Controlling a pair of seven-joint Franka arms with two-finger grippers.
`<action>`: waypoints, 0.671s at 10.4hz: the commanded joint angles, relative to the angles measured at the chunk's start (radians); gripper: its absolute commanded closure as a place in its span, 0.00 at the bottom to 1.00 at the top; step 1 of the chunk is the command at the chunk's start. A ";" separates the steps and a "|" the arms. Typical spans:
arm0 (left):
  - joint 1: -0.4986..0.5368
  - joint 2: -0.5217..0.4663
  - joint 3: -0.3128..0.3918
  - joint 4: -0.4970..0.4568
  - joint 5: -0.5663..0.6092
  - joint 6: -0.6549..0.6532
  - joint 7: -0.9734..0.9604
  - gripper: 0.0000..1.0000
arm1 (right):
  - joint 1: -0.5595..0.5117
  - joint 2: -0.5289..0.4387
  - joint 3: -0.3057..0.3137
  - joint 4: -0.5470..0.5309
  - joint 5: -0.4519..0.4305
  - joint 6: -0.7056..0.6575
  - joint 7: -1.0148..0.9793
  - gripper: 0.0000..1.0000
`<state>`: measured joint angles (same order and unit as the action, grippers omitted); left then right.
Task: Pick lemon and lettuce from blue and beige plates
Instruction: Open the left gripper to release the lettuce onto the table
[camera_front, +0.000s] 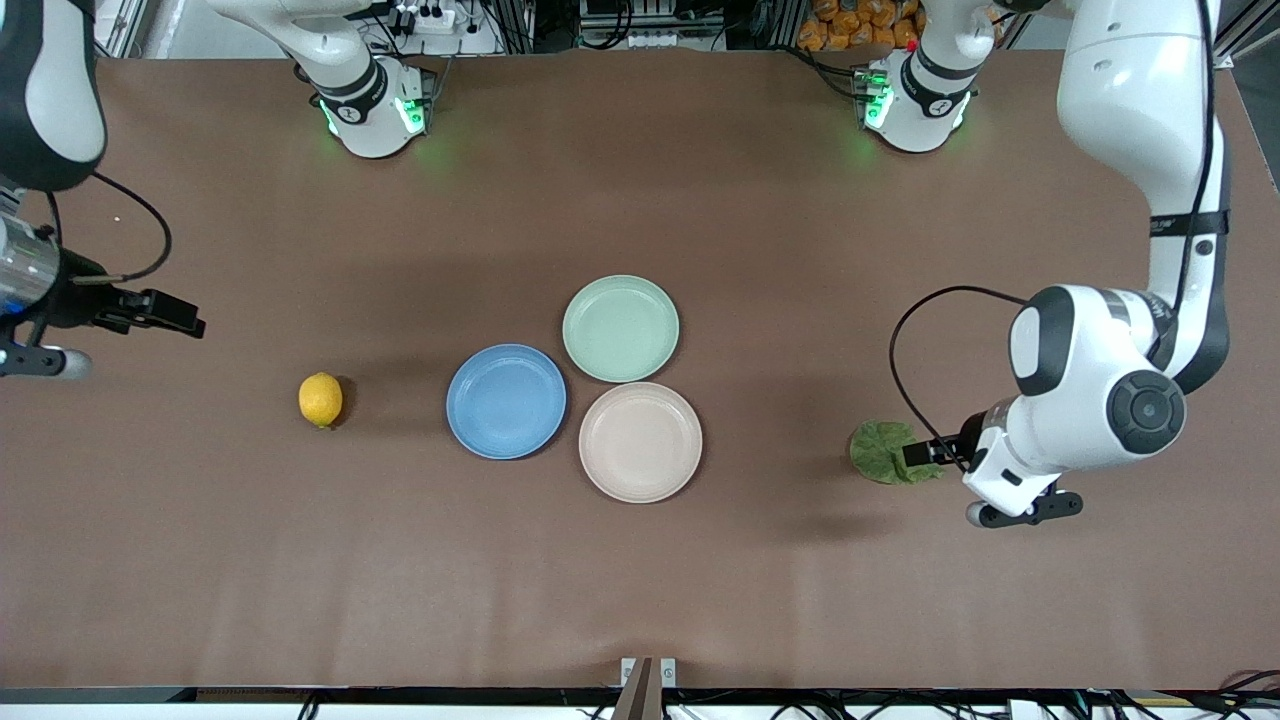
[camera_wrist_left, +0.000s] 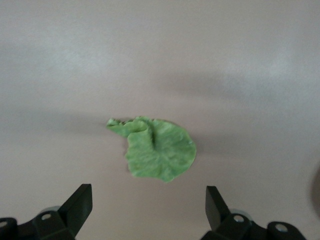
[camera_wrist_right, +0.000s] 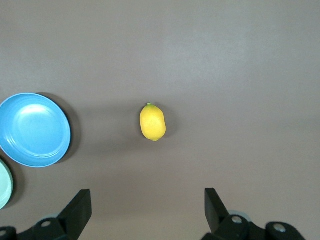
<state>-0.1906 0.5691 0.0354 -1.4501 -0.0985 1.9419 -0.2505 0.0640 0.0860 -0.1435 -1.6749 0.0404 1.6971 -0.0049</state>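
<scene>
Front view has the three plates bunched up in the middle of the counter (camera_front: 700, 600), all touching or nearly so: the blue plate (camera_front: 506, 401) toward the right arm's end, the beige plate (camera_front: 640, 441) beside it and a bit nearer the front edge, and a mint-green plate (camera_front: 620, 328) tucked just above the two, farther from the front camera. All three look bare.

So the lemon (camera_front: 320, 399) is sitting on the bare counter, well off the blue plate toward the right arm's end. The lettuce (camera_front: 880, 452) is also flat on the counter, out past the beige plate toward the left arm's end, roughly level with it.

Left gripper (camera_front: 925, 452) is hanging right over the lettuce's edge, well above the counter. From the left wrist view the jaws are spread wide with nothing in them, and the crinkled leaf lies on the surface below, between the two fingers (camera_wrist_left: 77, 205) in line of sight but not touched.

Right gripper (camera_front: 175, 315), on the move, is up by the right arm's end of the counter, away from the lemon. Right wrist view shows its jaws wide apart too, empty, with the lemon and the blue plate in sight below.
</scene>
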 joint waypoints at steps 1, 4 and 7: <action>0.010 -0.167 -0.005 -0.194 0.030 0.012 0.008 0.00 | -0.007 -0.037 0.007 0.043 -0.014 -0.071 0.011 0.00; 0.011 -0.291 -0.005 -0.312 0.030 0.012 0.002 0.00 | -0.016 -0.045 0.007 0.125 -0.014 -0.187 0.005 0.00; 0.010 -0.385 -0.009 -0.375 0.030 0.008 -0.041 0.00 | -0.018 -0.061 0.008 0.176 -0.016 -0.273 0.006 0.00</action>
<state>-0.1834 0.2558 0.0335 -1.7606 -0.0920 1.9415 -0.2605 0.0555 0.0389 -0.1435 -1.5257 0.0362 1.4654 -0.0049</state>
